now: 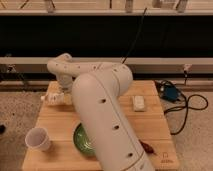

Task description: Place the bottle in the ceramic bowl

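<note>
The bottle (50, 98), small and whitish with a pale label, lies sideways in my gripper (60, 97) over the back left corner of the wooden table (150, 125). The gripper is shut on the bottle and hangs below the wrist (62, 67), mostly in view beside the arm. The green ceramic bowl (81, 141) sits at the table's front, nearer the camera than the gripper and slightly to its right. Its right half is hidden behind my big white arm (102, 110).
A white cup (38, 138) stands at the front left, left of the bowl. A white rectangular block (138, 103) lies at the back right. A dark reddish object (148, 147) lies at the front right. A blue box with black cables (172, 94) sits off the table's right side.
</note>
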You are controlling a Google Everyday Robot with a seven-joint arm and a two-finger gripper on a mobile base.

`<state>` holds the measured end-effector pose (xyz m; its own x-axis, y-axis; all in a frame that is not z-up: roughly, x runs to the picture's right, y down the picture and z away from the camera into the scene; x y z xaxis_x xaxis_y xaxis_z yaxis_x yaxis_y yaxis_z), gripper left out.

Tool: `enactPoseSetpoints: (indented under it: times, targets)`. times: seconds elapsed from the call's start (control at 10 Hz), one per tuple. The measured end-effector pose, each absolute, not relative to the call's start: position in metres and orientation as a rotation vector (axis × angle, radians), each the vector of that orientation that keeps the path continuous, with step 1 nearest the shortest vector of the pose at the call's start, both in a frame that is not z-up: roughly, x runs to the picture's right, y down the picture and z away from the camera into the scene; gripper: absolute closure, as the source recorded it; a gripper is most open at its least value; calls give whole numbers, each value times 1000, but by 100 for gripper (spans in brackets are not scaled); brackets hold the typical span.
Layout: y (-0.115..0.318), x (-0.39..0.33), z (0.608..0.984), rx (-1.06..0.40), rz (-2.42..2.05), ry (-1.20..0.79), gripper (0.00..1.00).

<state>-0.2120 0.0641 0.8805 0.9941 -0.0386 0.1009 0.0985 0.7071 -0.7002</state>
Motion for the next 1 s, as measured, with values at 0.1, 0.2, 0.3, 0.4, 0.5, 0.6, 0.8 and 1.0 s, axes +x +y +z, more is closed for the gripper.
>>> enactPoseSetpoints:
  times: [0.1, 0.2, 0.3, 0.4, 0.5, 0.6, 0.8, 1.0]
  targets:
    - [62, -204, 871, -786, -79, -82, 98]
    - [57, -195, 859, -790, -82, -86, 98]
    - [55, -194, 854, -793, -87, -91, 98]
    - [56, -190, 852, -796, -89, -92, 98]
    - [56, -177, 849, -800, -85, -90, 98]
    - [54, -171, 848, -800, -80, -89, 98]
    - [50, -166, 831, -808, -80, -100, 98]
    - [48, -149, 828, -814, -77, -95, 98]
